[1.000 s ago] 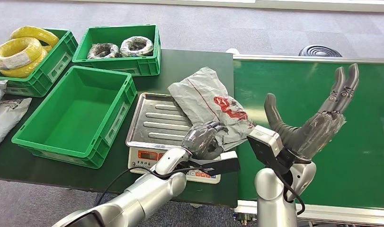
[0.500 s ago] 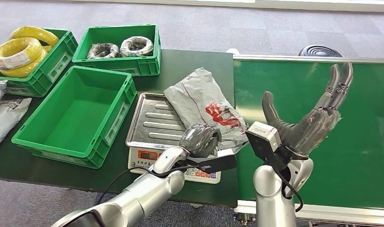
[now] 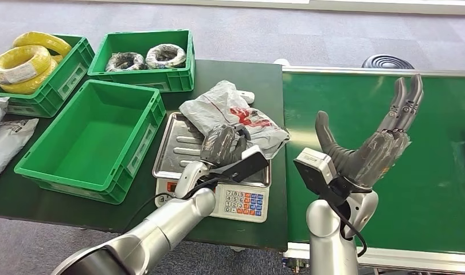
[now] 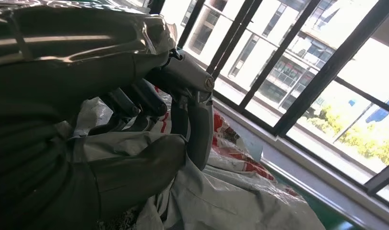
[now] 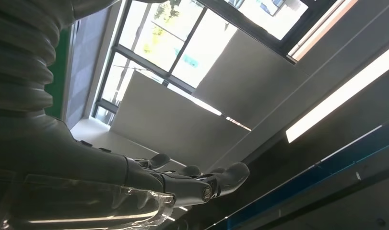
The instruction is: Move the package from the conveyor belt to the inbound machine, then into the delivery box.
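— Where's the left hand (image 3: pixel 223 146) right now?

— I've got it over the scale (image 3: pixel 210 166), fingers curled into the near edge of the package (image 3: pixel 233 112). In the left wrist view I can see the fingers (image 4: pixel 135 103) pressed into the grey plastic of the bag, so I read that hand as grasping the package.

— And the package itself?

— It's a crumpled grey poly bag with red print, just beyond and to the right of my left hand. My left hand is lifting it up off the scale and the dark surface (image 3: pixel 235 74). It's beside the conveyor belt (image 3: pixel 356 103), not on it.

— The right hand?

— My right hand (image 3: pixel 370 146) is raised above the belt, palm turned up, fingers spread and thumb apart. Nothing in it, so it's released. The package is well off to its left.

— Anything on the other side?

— Left of the left hand there's an empty green crate (image 3: pixel 92 137). Farther out from it are two more crates, one with yellow cable coils (image 3: pixel 23 60) and one with dark coils (image 3: pixel 147 57).
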`<action>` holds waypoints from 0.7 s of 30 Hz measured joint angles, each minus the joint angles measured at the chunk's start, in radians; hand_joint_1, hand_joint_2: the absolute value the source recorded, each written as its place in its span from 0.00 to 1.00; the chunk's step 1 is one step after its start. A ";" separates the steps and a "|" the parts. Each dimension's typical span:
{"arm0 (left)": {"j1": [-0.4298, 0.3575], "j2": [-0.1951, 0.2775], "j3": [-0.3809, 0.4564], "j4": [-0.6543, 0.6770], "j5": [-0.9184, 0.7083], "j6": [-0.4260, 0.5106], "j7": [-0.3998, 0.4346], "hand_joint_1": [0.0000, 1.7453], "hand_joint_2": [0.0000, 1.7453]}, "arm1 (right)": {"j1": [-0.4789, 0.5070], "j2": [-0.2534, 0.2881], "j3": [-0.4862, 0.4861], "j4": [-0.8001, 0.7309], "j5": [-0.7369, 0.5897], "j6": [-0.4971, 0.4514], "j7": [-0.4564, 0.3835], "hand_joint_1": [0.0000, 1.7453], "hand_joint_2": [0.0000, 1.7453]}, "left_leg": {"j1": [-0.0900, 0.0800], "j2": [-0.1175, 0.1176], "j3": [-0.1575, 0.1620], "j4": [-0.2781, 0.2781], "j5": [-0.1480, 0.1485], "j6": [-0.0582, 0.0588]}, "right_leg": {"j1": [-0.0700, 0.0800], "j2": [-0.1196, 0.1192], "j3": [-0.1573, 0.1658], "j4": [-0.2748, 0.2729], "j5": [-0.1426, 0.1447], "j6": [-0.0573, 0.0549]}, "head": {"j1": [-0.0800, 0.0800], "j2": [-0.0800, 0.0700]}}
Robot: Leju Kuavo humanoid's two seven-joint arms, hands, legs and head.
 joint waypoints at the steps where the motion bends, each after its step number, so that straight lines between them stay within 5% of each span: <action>1: -0.007 0.005 0.017 -0.006 0.002 0.015 0.002 0.99 1.00 | 0.000 0.000 0.000 0.001 0.000 0.000 -0.004 0.00 1.00 | 0.000 0.000 0.000 0.000 0.000 0.000 | 0.000 0.000 0.000 0.000 0.000 0.000 | 0.000 0.000; 12: -0.112 0.098 0.221 -0.099 -0.158 0.085 0.114 0.99 1.00 | 0.000 0.003 -0.007 0.027 -0.012 0.000 -0.037 0.00 1.00 | 0.000 0.000 0.000 0.000 0.000 0.000 | 0.000 0.000 0.000 0.001 0.000 0.000 | 0.000 0.000; 16: -0.119 0.120 0.387 -0.155 -0.398 0.086 0.143 0.99 1.00 | 0.000 0.005 -0.007 0.038 -0.011 0.000 -0.039 0.00 1.00 | 0.000 0.001 0.000 0.000 0.000 0.000 | 0.000 0.000 -0.001 0.001 0.000 0.000 | 0.000 0.000; 21: -0.131 0.130 0.585 -0.192 -0.508 0.086 0.117 0.99 1.00 | 0.000 0.006 -0.007 0.049 -0.011 0.000 -0.041 0.00 1.00 | 0.000 0.000 -0.001 0.000 0.000 0.000 | 0.000 0.000 -0.001 0.001 0.000 0.000 | 0.000 0.000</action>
